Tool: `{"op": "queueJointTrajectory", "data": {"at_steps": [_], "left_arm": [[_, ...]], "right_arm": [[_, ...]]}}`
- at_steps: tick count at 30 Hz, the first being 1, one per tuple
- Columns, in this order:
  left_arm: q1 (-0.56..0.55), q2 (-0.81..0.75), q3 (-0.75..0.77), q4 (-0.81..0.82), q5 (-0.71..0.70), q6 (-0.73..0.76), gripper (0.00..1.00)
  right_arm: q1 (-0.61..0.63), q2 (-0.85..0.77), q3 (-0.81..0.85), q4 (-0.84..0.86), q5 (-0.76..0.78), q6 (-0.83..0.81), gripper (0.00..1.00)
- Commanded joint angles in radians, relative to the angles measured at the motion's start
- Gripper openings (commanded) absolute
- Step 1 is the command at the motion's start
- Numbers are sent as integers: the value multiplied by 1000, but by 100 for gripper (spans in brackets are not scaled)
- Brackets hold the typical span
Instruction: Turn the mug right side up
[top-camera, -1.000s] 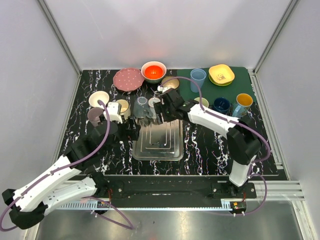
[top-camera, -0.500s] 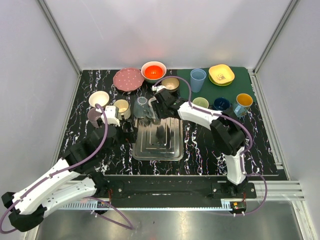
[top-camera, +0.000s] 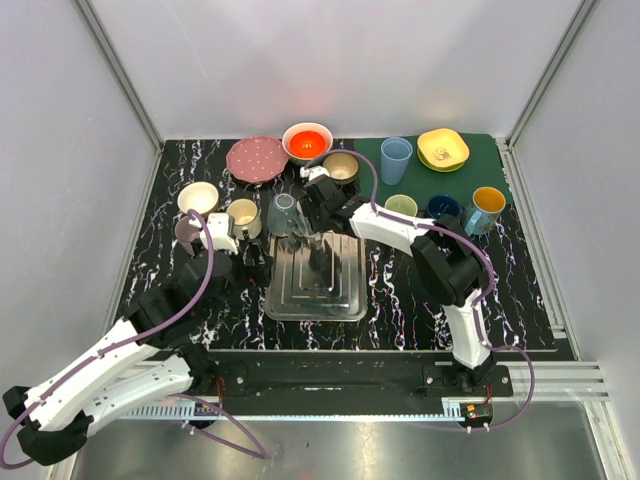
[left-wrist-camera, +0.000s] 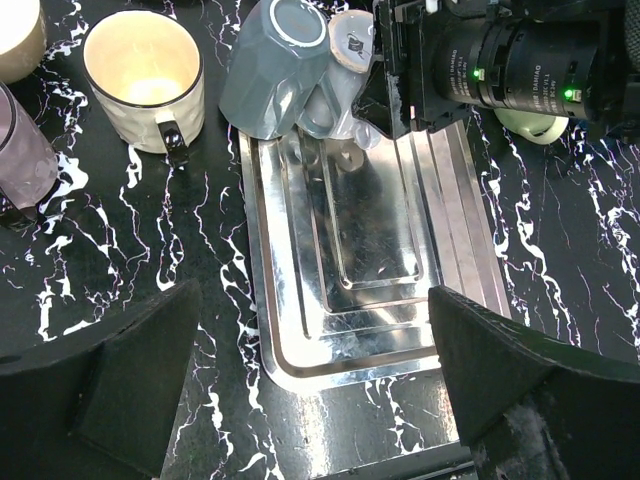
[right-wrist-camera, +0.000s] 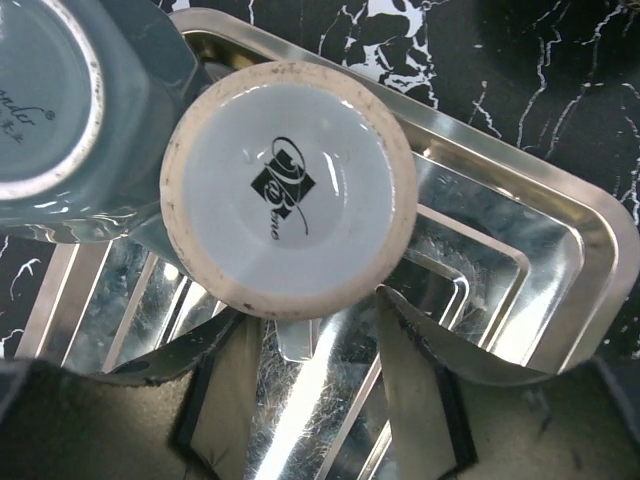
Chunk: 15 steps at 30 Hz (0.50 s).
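Note:
A pale grey mug stands upside down on the back edge of the steel tray, its beige-rimmed base with a black logo facing up. It also shows in the left wrist view. Its handle points toward my right gripper, which is open with a finger on either side of the handle. A second upside-down grey-blue mug touches it on the left, seen too in the top view. My left gripper is open and empty in the air just left of the tray.
A cream mug and a purple cup stand upright left of the tray. At the back are a pink plate, a red bowl, a blue cup, a yellow dish and several mugs.
My right gripper has moved back and left from over the tray to the upside-down mugs at its back edge. My left arm has shifted slightly.

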<state>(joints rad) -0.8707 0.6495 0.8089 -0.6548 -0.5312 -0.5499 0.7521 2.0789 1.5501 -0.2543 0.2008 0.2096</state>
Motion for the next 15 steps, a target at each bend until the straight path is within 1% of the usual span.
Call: {"op": "queueJointTrajectory", "data": {"at_steps": [1, 2, 5, 6, 9, 12, 13, 15], "left_arm": [[7, -11, -2, 23, -33, -5, 99], [7, -11, -4, 21, -32, -7, 99], [7, -10, -7, 21, -30, -10, 99], [7, -8, -7, 21, -29, -12, 99], [7, -7, -7, 21, -27, -16, 99], [7, -1, -7, 26, -24, -18, 99], [7, 1, -8, 30, -21, -18, 99], [6, 7, -11, 35, -15, -19, 99]], "right_arm": [[0, 30, 59, 35, 12, -1, 51], [1, 32, 59, 36, 8, -3, 46], [0, 40, 62, 36, 3, -3, 38], [1, 38, 61, 36, 5, -1, 32], [0, 26, 41, 35, 9, -1, 25], [1, 4, 8, 38, 17, 1, 20], [0, 0, -13, 38, 18, 1, 15], [1, -20, -48, 38, 23, 2, 11]]}}
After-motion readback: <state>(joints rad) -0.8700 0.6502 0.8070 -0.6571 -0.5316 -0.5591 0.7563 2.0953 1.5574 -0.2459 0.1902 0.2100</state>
